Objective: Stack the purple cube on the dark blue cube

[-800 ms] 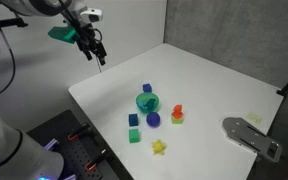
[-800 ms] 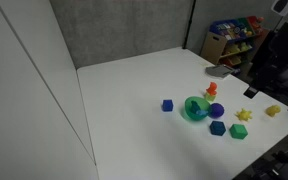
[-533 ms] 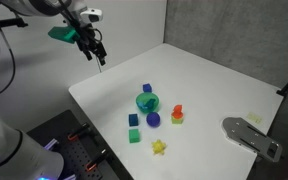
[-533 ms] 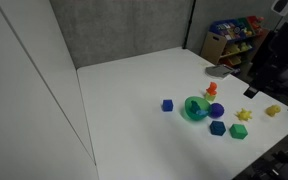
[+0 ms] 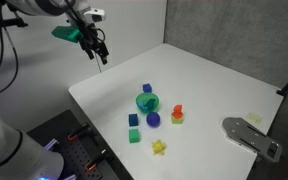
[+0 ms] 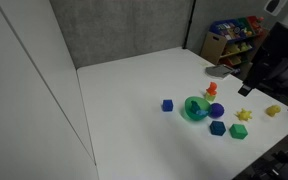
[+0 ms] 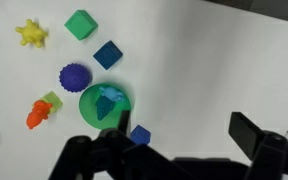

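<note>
Wrist view: we are observing the gripper (image 7: 182, 138) spread wide, empty, drifting slightly; purple cube (image 7: 140, 134) staying put.

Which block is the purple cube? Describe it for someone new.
On the white table, find the green bowl amid the toys. The purple cube sits alone just beside it, opposite the ball; it's indigo, whereas the dark blue cube neighbours the green cube.

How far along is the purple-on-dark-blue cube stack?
Done: nothing. The purple cube sits on the table by the green bowl, apart from the dark blue cube. In hand: nothing. The gripper hangs empty, well away from the toys, and looks open in the wrist view. Left: grasp, carry, stack.
</note>
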### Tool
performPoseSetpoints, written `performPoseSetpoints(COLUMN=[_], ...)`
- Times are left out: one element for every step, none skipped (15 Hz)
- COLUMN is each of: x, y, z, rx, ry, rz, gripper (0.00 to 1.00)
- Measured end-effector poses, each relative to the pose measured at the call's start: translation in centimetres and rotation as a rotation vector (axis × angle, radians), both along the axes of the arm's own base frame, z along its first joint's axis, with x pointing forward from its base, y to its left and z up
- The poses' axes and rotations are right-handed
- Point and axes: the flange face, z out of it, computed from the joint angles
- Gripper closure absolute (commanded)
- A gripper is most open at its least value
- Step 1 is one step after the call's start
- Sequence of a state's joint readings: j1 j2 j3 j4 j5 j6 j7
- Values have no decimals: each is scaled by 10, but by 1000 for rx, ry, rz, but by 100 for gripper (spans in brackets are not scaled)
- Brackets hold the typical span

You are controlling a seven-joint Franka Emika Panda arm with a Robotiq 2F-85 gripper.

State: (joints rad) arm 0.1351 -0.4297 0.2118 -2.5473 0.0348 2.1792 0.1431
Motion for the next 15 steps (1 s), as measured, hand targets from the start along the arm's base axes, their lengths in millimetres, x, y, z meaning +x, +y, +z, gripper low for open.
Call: performPoseSetpoints(x=[5,11,18,26,34,42,51,61,70,79,89,100,111,122,132], y=[1,2,3,4,5,5,5,5,4,4,3,2,2,1,1], z=[1,2,3,3,3,3,1,-1,-4,-7,-12,-16,-21,-27,-32], rx=[4,9,14,20,27,33,39,46,52,57,63,69,75,80,85], ry=[-1,-4,-5,-6,-7,-6,-6,-5,-1,3,8,11,15,18,22], rz=[-1,-3,-6,-11,-16,-21,-27,-34,-40,-47,-55,-62,-72,-81,-90], gripper=[0,0,0,0,0,0,0,0,0,0,0,0,0,0,0])
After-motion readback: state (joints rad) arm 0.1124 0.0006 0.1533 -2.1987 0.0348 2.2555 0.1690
